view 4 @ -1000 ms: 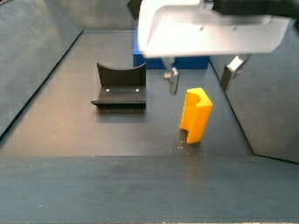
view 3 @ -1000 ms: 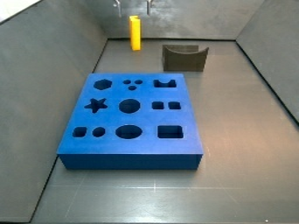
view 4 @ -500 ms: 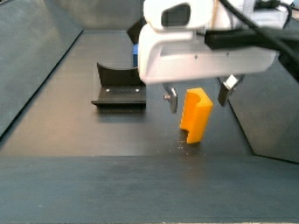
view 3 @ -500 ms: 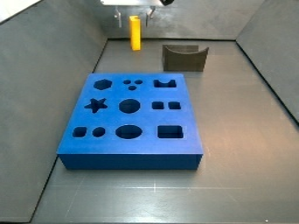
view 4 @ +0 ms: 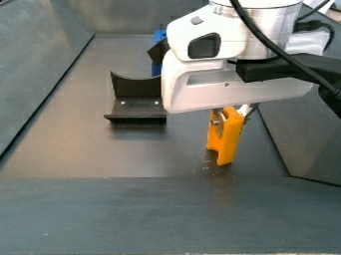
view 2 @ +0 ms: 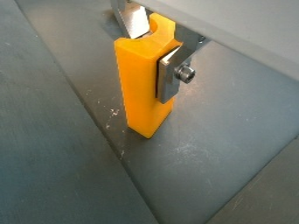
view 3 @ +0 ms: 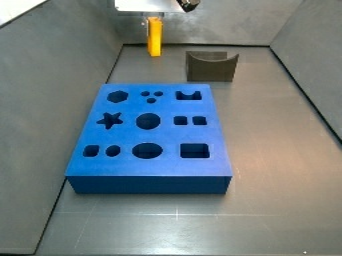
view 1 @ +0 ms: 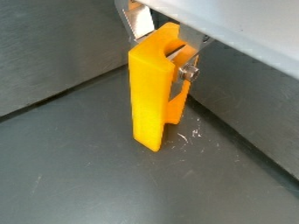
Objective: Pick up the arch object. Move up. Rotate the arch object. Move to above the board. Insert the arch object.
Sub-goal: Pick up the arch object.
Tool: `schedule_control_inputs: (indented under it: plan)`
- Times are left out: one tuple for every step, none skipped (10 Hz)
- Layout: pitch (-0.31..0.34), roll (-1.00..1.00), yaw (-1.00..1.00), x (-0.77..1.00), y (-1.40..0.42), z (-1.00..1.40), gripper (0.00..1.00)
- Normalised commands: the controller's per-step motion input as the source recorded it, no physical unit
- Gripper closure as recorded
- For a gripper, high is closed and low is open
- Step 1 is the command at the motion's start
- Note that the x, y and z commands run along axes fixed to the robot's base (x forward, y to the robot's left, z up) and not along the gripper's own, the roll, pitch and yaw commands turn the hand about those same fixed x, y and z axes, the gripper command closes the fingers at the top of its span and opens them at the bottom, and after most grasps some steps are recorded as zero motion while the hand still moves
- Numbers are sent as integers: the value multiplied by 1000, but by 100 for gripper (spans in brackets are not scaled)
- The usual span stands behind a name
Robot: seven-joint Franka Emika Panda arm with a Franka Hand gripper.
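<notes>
The arch object is a bright yellow-orange block standing upright on the grey floor, notch at its top, also shown in the wrist view. My gripper is down over its top, one silver finger on each side, and the pad lies flat against its side. In one side view the arch stands at the far end under the hand. The blue board with cut-out holes lies apart from it, nearer the middle.
The dark L-shaped fixture stands beside the arch, behind the board, and shows in the side view. Grey walls enclose the floor closely on both sides. A sliver of the board shows behind the hand.
My gripper has come down over the arch object, and its fingers now bracket the block's upper part and touch it. The arch still stands on the floor.
</notes>
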Motion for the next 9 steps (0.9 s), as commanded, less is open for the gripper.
schedule_control_inputs:
  plan:
    - [0, 0, 0, 0, 0, 0, 100]
    - [0, 0, 0, 0, 0, 0, 100]
    - [0, 0, 0, 0, 0, 0, 100]
    - [0, 0, 0, 0, 0, 0, 100]
    - [0, 0, 0, 0, 0, 0, 100]
    - [0, 0, 0, 0, 0, 0, 100]
    - [0, 0, 0, 0, 0, 0, 100]
    - [0, 0, 0, 0, 0, 0, 100]
    - [0, 0, 0, 0, 0, 0, 100]
